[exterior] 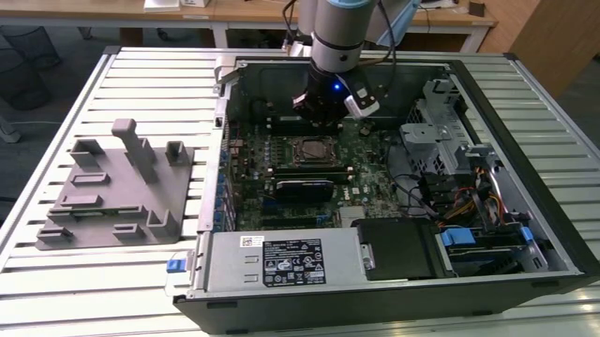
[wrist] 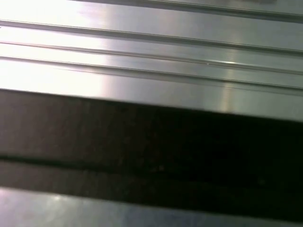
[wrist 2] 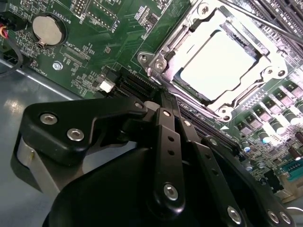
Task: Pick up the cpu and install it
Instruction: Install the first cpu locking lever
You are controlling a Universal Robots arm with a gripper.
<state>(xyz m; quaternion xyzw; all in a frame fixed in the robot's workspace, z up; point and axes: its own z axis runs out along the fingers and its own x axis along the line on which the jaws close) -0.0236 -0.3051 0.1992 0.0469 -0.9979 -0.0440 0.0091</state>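
Note:
The cpu [wrist 2: 218,61], a pale silver square, lies flat inside the metal frame of the socket [wrist 2: 156,61] on the green motherboard [wrist 2: 109,42]. In the exterior view the cpu [exterior: 313,149] sits mid-board inside the open computer case [exterior: 525,140]. My gripper [wrist 2: 160,97] hovers just beside the socket's corner, its black linkages converging to a point, shut with nothing held. Seen from outside, the gripper [exterior: 322,123] hangs over the board just behind the socket.
A grey plastic tray with upright pegs [exterior: 117,189] rests on the slatted metal table [exterior: 140,77] at the exterior view's left. A black module [exterior: 305,188], power supply [exterior: 281,260], drive cage [exterior: 440,133] and cables [exterior: 459,207] crowd the case.

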